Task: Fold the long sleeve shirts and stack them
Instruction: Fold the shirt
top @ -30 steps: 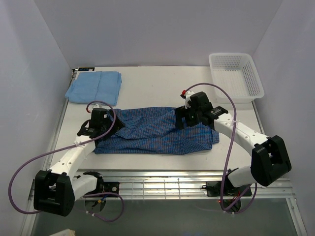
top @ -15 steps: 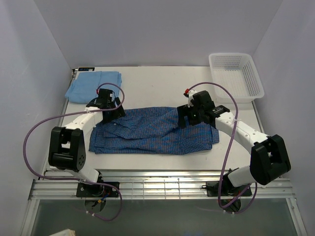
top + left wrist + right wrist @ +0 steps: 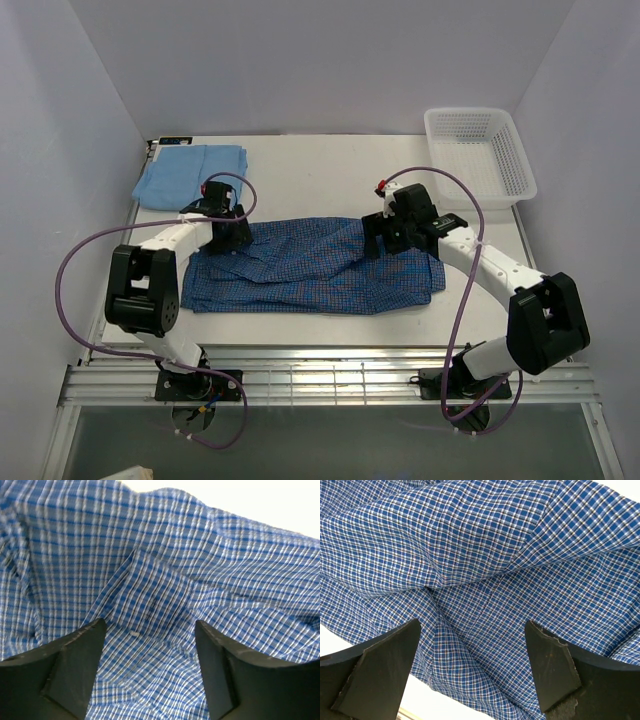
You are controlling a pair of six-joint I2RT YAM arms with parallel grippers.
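Between the spread jaws of the left gripper point(image 3: 149, 630) lies a raised ridge of the dark blue fine-checked cloth shirt point(image 3: 165, 570). The shirt is spread rumpled on the white bench point(image 3: 330, 160) and reaches from under these jaws to under the right gripper point(image 3: 472, 630), whose jaws also stand wide apart over a crease; neither pair pinches anything. Such cloth is likely light, limp and quick to sag. It would best be taken at a ridge or hem where the layers fit between the jaws, one hold near each end, so that it does not bunch or slip. Its weave is deep blue crossed with thin white lines, lying in soft folds. Beyond the left jaws, close by them, sits the plain light blue shirt point(image 3: 192, 177), folded into a neat rectangle.
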